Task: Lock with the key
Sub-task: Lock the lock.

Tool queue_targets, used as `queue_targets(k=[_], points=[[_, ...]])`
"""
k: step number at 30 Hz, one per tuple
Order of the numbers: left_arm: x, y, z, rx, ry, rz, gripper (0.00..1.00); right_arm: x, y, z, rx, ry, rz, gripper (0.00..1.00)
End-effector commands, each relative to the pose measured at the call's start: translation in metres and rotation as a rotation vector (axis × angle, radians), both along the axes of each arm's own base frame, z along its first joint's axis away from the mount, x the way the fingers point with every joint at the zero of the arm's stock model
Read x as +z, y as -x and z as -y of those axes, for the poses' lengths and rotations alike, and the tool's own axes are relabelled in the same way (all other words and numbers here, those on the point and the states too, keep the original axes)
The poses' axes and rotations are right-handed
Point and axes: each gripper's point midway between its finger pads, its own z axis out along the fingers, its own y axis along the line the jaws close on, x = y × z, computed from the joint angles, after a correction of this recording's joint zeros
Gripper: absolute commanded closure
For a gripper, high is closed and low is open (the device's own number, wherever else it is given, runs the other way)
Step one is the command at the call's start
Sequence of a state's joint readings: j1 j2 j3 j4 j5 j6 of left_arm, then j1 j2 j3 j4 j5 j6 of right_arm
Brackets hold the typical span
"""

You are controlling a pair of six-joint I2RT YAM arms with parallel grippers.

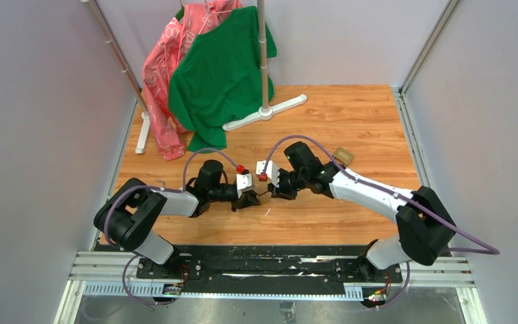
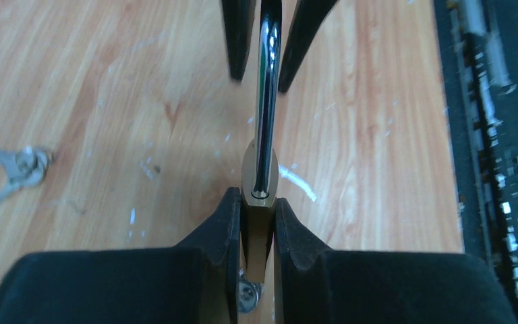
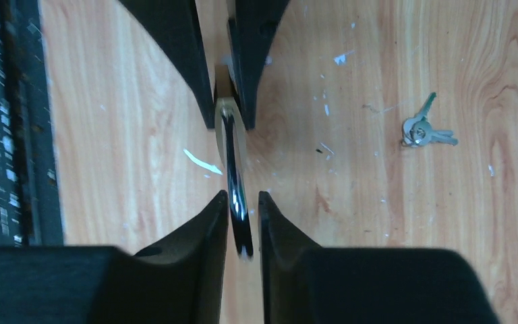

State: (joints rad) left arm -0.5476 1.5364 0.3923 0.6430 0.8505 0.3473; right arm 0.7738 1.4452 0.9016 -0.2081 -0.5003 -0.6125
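A brass padlock [image 2: 257,233] with a silver shackle [image 2: 267,101] hangs between both grippers above the wooden table, edge-on to both wrist cameras. My left gripper [image 2: 257,202] is shut on the padlock's body. My right gripper [image 3: 243,197] stands around the shackle [image 3: 235,179], its jaws narrowly apart with a thin gap on each side. The key cluster [image 2: 15,170] lies flat on the table off to the far side, also in the right wrist view [image 3: 423,130]. A small silvery round piece [image 2: 248,295] shows under the padlock body. From above the grippers meet at mid-table [image 1: 262,196].
A clothes rack with a white base [image 1: 266,111] holds a green shirt [image 1: 219,74] and a pink garment [image 1: 165,74] at the back left. A small tan object [image 1: 342,155] lies behind the right arm. The black rail [image 1: 263,260] runs along the near edge.
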Motion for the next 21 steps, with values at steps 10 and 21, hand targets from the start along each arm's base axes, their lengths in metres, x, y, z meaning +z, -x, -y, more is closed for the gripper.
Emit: queue_targets(k=[10, 21], points=[[0.087, 0.010, 0.014, -0.187, 0.084, 0.159, 1.00, 0.050, 0.037, 0.018, 0.008, -0.089, -0.030, 0.58], [0.099, 0.010, 0.015, -0.205, 0.098, 0.192, 1.00, 0.076, 0.026, 0.014, -0.021, -0.144, -0.021, 0.53]])
